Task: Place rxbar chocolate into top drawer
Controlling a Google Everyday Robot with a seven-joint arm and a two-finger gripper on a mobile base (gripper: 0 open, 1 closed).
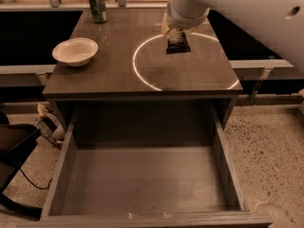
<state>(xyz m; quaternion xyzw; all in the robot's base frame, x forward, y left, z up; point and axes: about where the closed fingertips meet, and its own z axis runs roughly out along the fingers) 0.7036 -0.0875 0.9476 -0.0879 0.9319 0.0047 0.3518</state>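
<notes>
In the camera view the white arm's two-finger gripper (175, 35) hangs over the dark grey countertop (109, 72), clamped on the small dark glossy rxbar chocolate (178, 45), which dangles beneath it; the wide grey-brown top drawer (142, 179) stands open well toward the camera, below the counter's front edge.

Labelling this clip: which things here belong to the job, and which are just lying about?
Job: rxbar chocolate, held by the gripper over the countertop; top drawer, open.
Lying about: white bowl, green can.

pincer (176, 36) top centre, down-turned, clamped on rxbar chocolate (178, 46)
</notes>
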